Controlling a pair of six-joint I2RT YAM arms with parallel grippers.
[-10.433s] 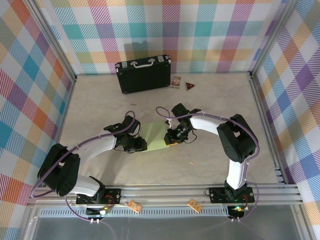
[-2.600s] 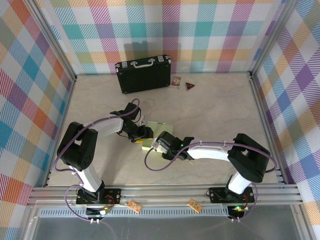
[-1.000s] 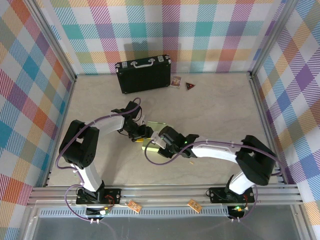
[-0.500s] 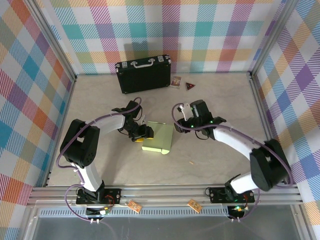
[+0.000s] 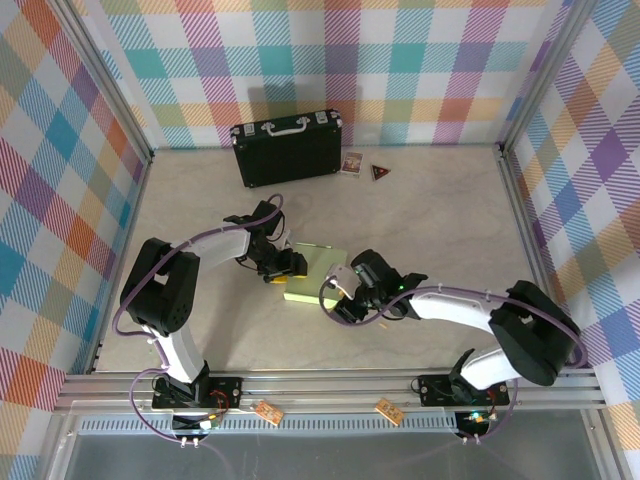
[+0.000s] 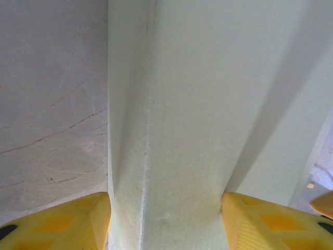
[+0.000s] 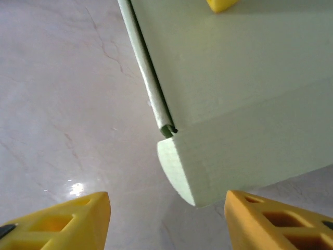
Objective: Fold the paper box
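The paper box (image 5: 315, 270) is pale green. The case (image 5: 287, 152) is black, the table (image 5: 430, 210) beige with marble veins, the walls (image 5: 400, 60) pastel checked, the fingers (image 7: 57, 219) yellow.

pastel plaid walls (image 5: 400, 70) on three sides, pale marbled tabletop (image 5: 450, 230), aluminium rail frame (image 5: 330, 385) along near edge.

On the table (image 5: 440, 215): paper box (image 5: 316, 272), black case (image 5: 288, 150)

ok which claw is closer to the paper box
Left. The left claw grips the paper box at its left edge; the right claw sits open just off its near right corner.
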